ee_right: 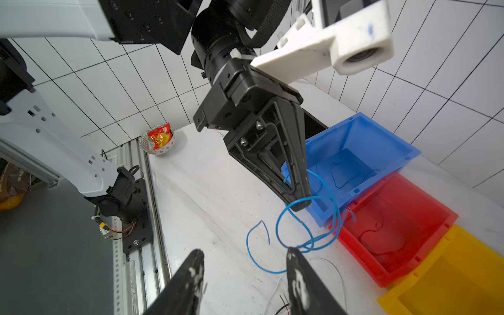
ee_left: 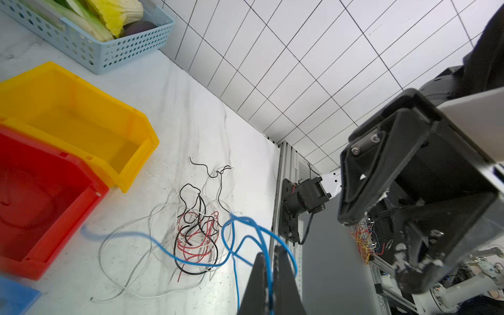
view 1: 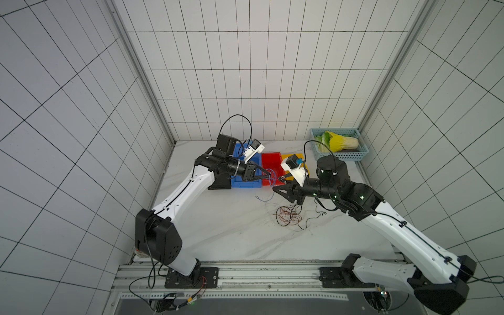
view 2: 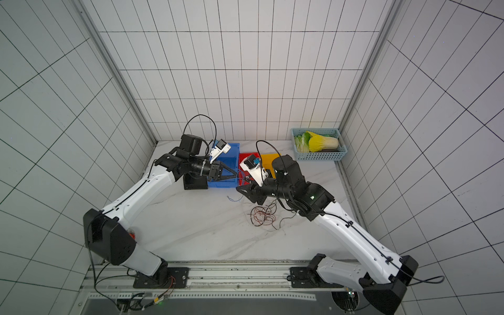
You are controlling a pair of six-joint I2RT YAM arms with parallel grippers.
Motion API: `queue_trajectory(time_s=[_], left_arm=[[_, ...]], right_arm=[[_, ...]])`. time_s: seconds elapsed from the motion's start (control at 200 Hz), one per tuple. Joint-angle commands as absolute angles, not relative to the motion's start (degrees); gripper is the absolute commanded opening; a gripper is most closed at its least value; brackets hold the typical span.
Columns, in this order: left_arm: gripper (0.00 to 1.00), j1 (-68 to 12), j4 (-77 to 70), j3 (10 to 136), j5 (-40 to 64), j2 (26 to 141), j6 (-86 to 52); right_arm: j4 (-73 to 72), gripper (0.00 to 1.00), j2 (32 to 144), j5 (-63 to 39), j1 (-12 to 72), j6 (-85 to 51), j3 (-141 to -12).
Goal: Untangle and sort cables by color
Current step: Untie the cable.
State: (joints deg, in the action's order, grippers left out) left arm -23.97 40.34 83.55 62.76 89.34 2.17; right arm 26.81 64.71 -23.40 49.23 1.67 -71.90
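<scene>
My left gripper is shut on a blue cable, which hangs in loops from its tips over the front of the red bin. My right gripper stands open just beside it, and the blue loops brush one fingertip. In both top views the two grippers meet near the bins. A tangle of red, black and white cables lies on the table below the right gripper.
The blue bin, a red bin and a yellow bin stand in a row at the back; thin cables lie in the blue and red ones. A pale blue basket of vegetables sits back right. A snack cup stands by the left rail.
</scene>
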Motion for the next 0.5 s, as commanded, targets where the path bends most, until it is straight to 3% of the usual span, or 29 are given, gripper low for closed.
queue_trajectory(time_s=[0.0, 0.245, 0.495], left_arm=[[0.0, -24.34, 41.95, 85.99, 58.11, 88.59, 5.24], [0.0, -24.7, 42.11, 86.4, 55.43, 88.24, 6.66], [0.0, -24.96, 41.97, 86.48, 53.85, 88.24, 6.51]], right_arm=[[24.63, 0.61, 66.58, -23.39, 48.7, -5.0, -74.22], [17.63, 0.6, 71.52, -37.77, 40.25, -29.49, -73.54], [-2.39, 0.43, 74.25, -40.07, 39.87, -51.77, -67.47]])
